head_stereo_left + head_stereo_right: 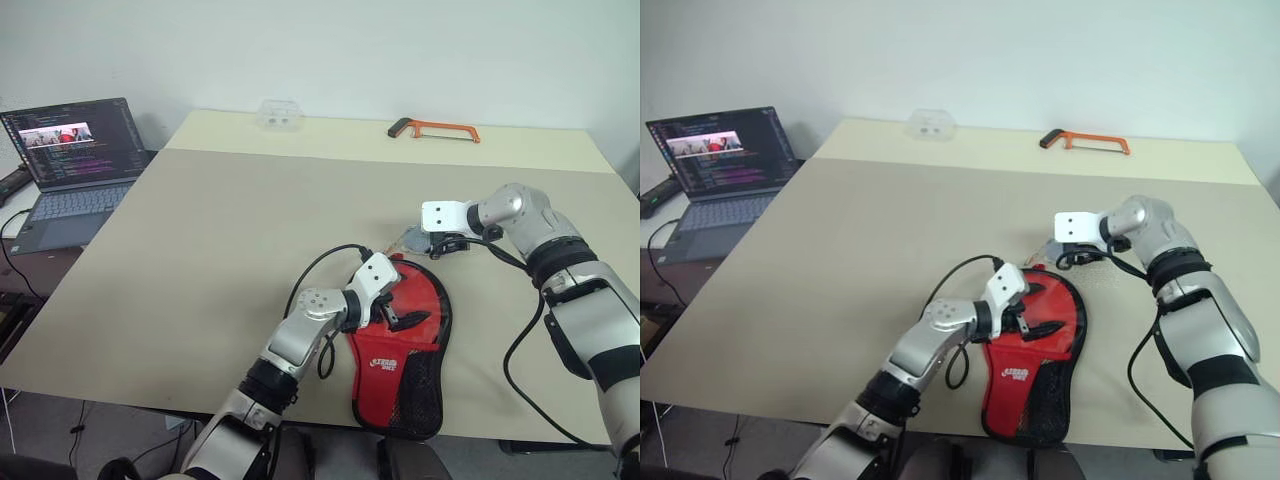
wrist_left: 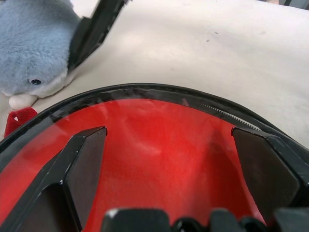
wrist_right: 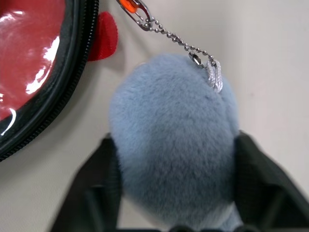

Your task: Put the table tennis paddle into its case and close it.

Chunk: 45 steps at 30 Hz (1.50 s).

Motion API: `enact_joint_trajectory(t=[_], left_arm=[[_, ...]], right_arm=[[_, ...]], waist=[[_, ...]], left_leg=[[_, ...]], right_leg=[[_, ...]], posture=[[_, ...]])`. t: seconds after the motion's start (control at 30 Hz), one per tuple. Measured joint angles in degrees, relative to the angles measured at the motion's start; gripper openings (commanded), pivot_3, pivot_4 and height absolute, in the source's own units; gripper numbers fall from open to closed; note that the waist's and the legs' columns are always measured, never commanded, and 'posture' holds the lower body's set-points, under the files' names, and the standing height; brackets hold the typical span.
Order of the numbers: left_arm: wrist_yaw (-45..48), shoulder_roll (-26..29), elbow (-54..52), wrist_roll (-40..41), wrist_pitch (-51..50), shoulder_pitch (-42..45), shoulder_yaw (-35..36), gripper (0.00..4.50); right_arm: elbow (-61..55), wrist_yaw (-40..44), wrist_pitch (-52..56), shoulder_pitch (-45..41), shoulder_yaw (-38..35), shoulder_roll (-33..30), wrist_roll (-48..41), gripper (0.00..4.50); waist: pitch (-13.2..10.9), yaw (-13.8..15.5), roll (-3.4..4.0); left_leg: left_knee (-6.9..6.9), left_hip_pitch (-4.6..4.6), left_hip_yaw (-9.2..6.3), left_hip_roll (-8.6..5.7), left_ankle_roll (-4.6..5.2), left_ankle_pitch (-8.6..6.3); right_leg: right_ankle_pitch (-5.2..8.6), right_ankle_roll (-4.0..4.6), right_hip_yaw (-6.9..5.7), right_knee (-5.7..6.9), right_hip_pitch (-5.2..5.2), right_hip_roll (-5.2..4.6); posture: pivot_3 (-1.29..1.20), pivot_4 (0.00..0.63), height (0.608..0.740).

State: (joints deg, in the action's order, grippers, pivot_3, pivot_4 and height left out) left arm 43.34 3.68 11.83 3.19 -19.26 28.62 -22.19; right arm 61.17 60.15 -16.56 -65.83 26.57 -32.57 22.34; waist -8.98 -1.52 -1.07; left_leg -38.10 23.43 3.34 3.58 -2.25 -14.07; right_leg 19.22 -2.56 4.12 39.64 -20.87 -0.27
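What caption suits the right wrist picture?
Black fingers flank a grey plush charm chained beside the red case.

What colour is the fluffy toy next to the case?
Grey-blue plush toy, clearest in the right wrist view.

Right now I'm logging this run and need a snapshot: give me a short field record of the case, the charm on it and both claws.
case: black-edged with red under a clear window, flat at the table's near edge
plush charm: grey-blue toy on a bead chain, beside the case's round end
left claw: open, over the case window
right claw: fingers on either side of the plush charm
far edge: orange hacksaw
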Motion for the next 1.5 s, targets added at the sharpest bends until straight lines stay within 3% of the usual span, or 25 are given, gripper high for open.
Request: enact_joint_trajectory(t=[0.1, 0.23, 0.57, 0.77, 0.93, 1.2, 1.37, 1.5], left_arm=[[-0.04, -0.26, 0.85, -0.33, -0.03, 0.33, -0.04, 4.50], [0.40, -0.08, 2.41, -0.65, 0.84, 1.08, -0.22, 4.50], [1.31, 0.38, 4.30, -0.69, 2.05, 2.01, -0.54, 4.50], [1.17, 0.06, 3.93, -0.70, 2.11, 1.69, -1.12, 4.50], [1.28, 0.02, 3.51, -0.65, 2.17, 1.58, -1.76, 4.50], [1.31, 1.17, 4.72, -0.61, 2.34, 2.01, -1.22, 4.50], [1.34, 1.38, 5.63, -0.62, 2.51, 2.31, -1.12, 4.50], [1.29, 1.57, 6.74, -0.62, 2.50, 3.04, -0.88, 4.50]], right_arm=[[1.11, -1.93, -0.10, -0.33, 0.01, -0.07, 1.39, 0.94], [3.05, -4.17, -0.14, -0.70, 0.03, -0.70, 2.99, 0.37], [5.57, -4.77, -0.61, -1.06, 0.04, -9.34, 6.14, 0.31], [1.19, -0.64, -4.12, 3.34, 0.09, -15.68, 6.32, 0.31], [-16.41, 8.41, -5.93, 15.52, -2.03, -25.70, 2.40, 0.29], [-52.30, 20.20, 6.05, 45.38, -13.37, -41.12, -14.72, 0.26], [-67.76, 20.40, 11.46, 59.40, -18.61, -45.42, -18.12, 0.24], [-77.95, 20.19, 16.21, 65.52, -20.75, -45.49, -19.02, 0.23]], waist=[[-0.01, 0.00, 0.00], [-0.01, 0.05, 0.01], [-0.04, 0.21, 0.11], [-0.07, 0.44, 0.20], [-0.05, 1.72, 0.24], [0.00, 1.66, 0.32], [0.08, 1.43, 0.28], [0.27, 1.39, 0.09]], left_leg=[[0.08, -0.44, -0.01, -0.02, 0.05, -0.04], [0.13, -0.62, -0.04, -0.03, 0.07, -0.05], [0.14, -0.61, -0.04, -0.06, 0.08, -0.05], [0.15, -0.56, -0.05, -0.07, 0.17, -0.11], [0.20, -0.52, -0.06, -0.10, 0.22, -0.19], [0.21, -0.97, -0.22, -0.09, 0.29, -0.25], [0.27, -1.10, -0.30, -0.08, 0.30, -0.26], [0.27, -1.11, -0.39, -0.08, 0.25, -0.29]], right_leg=[[0.01, 0.00, -0.02, -0.16, 0.50, -0.01], [0.01, 0.00, -0.06, -0.25, 0.73, -0.05], [0.01, 0.00, -0.06, -0.30, 0.74, -0.14], [0.00, -0.04, -0.07, -0.58, 0.87, -0.16], [0.09, -0.18, -0.07, -0.77, 0.94, -0.25], [0.11, -0.17, -0.08, -0.86, 1.56, -0.27], [0.17, -0.14, -0.13, -0.85, 1.68, -0.23], [0.19, -0.08, -0.17, -0.86, 1.68, -0.03]], posture=[[0.00, 0.150, 0.740], [0.00, 0.150, 0.740], [0.00, 0.150, 0.740], [0.00, 0.150, 0.740], [0.00, 0.150, 0.740], [0.00, 0.150, 0.740], [0.00, 0.150, 0.740], [0.00, 0.150, 0.740]])
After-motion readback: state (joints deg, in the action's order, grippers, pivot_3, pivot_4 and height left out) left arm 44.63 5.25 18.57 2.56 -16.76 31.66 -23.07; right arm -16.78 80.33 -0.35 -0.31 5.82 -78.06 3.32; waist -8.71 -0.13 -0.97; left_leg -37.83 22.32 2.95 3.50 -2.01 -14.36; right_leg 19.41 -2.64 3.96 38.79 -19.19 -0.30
